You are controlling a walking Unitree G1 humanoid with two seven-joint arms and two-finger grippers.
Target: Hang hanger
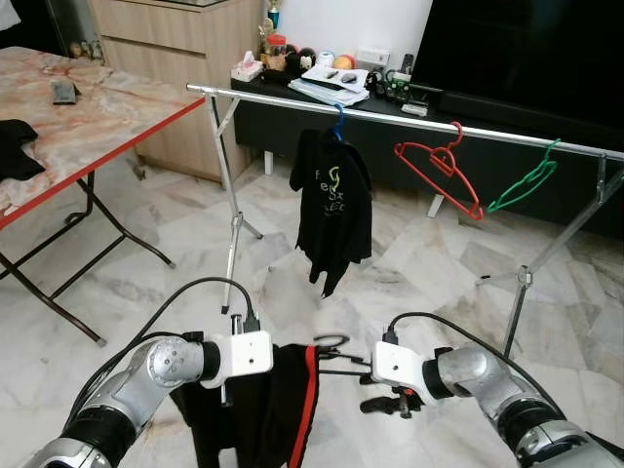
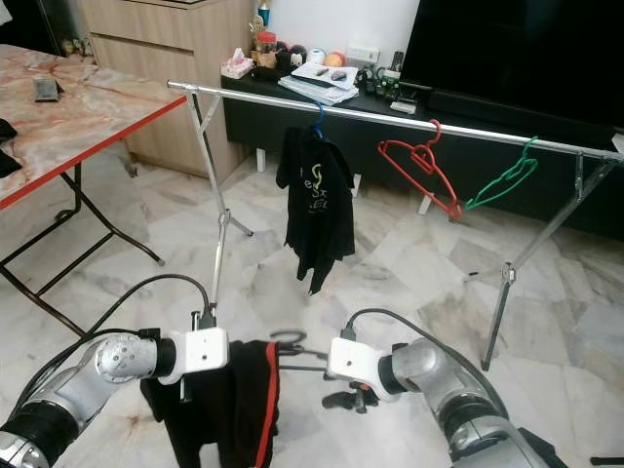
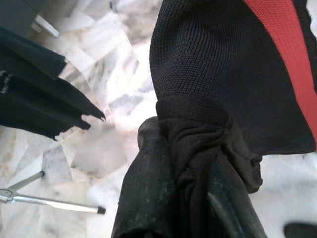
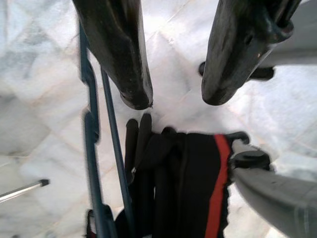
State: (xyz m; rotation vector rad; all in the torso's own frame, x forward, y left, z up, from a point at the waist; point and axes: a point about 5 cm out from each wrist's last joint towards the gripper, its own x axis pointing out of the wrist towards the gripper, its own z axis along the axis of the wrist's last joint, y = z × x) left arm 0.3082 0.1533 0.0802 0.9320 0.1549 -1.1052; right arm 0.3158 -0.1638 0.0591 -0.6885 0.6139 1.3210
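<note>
We see a marble floor [image 1: 409, 278] carrying a metal clothes rack [image 1: 390, 117] ahead, a folding table [image 1: 88, 127] at left with a remote [image 1: 64, 92] and dark cloth [image 1: 15, 146] on top.

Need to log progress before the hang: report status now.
Left gripper shut on black garment with red stripe. Right gripper open beside its dark wire hanger. Silver rail ahead; free stretch left of hung black shirt.
</note>
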